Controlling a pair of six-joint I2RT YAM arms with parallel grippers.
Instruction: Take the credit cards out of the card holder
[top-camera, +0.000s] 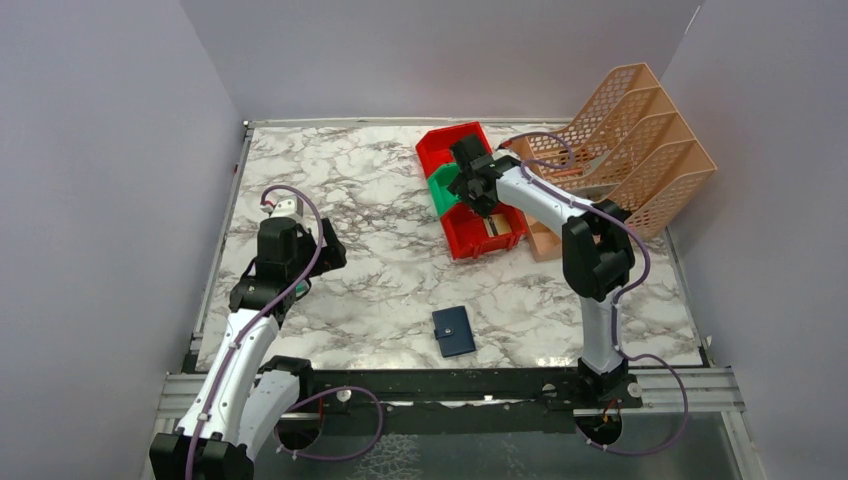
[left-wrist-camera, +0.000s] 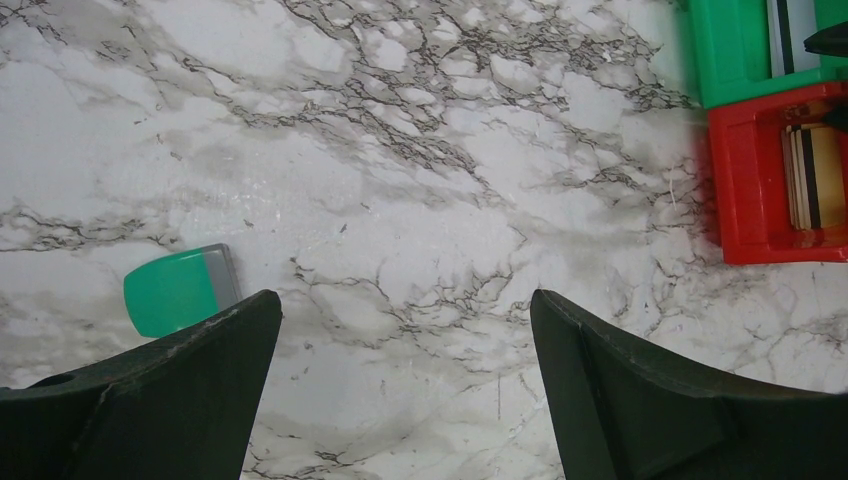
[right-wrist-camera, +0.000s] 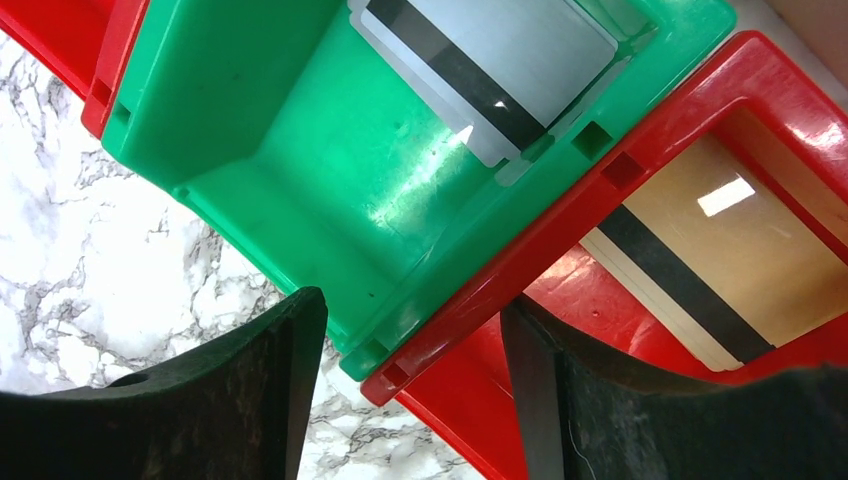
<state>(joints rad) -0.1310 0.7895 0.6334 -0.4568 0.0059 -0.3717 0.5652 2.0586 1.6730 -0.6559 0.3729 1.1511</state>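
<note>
While the right fingers (right-wrist-camera: 230, 400) hang partly spread and empty above the green bin (right-wrist-camera: 300, 150), a silver-grey card (right-wrist-camera: 500, 60) lies inside it and a gold card (right-wrist-camera: 720, 250) lies in the near red bin (right-wrist-camera: 480, 320) touching it. The card holder (top-camera: 454, 332) lies closed on the table (top-camera: 350, 200), well apart from that bin. The left fingers (left-wrist-camera: 180, 400), wide apart, hold nothing.

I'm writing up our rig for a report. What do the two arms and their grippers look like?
The left arm and right arm have white link shells and black joints, each trailed by a purple cable. The left gripper and right gripper have broad matte-black fingers.
</note>
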